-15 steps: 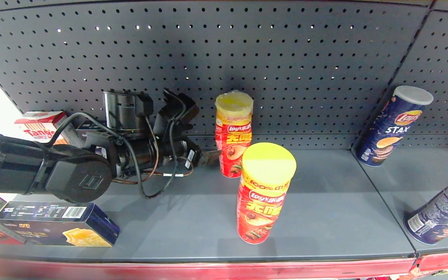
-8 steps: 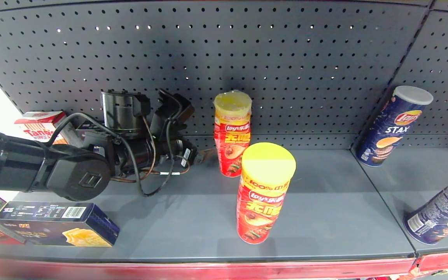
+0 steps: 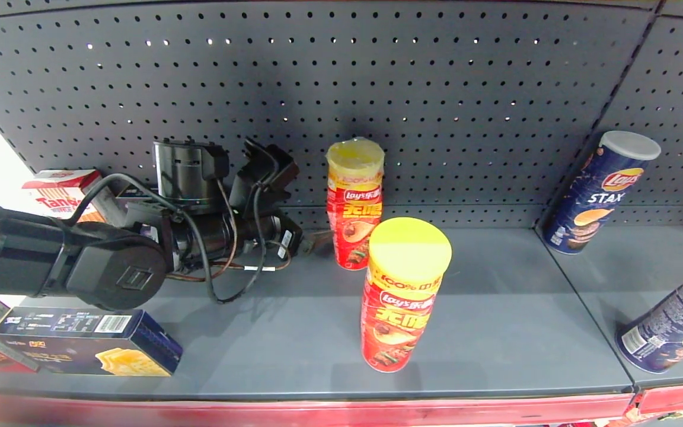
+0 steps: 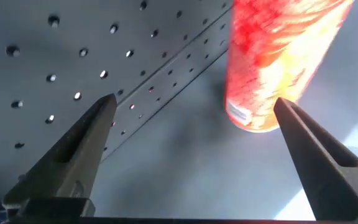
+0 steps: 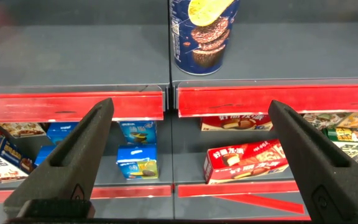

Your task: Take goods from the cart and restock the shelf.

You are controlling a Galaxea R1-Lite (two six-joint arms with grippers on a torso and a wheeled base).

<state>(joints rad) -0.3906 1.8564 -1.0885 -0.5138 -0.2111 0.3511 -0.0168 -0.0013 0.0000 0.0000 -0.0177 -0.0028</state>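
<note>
Head view, left arm: your left gripper (image 3: 318, 240) lies low over the grey metal shelf board (image 3: 495, 308). Its tips are just beside the foot of the rear red cardboard crisp tube with a yellow plastic lid (image 3: 354, 207); from here you cannot tell touching from apart.
Head view, change: over the last second the arm drew back a little toward the left, then eased in again. The rear tube barely shifted and stands upright near the grey pegboard back panel (image 3: 436, 89).
Head view, neighbour: a second red tube with a yellow lid (image 3: 402, 296) stands nearer the front edge, apart from the first.
Left wrist view, grip: fingers spread wide, nothing between them; the rear tube stands beyond the tips.
Right wrist view, right gripper (image 5: 190, 104): wide open and empty, with a dark blue crisp tube (image 5: 202, 34) ahead on a red-edged shelf.
Meaning: the rear tube looks placed and let go — you are probably free to withdraw and return to the cart.
</note>
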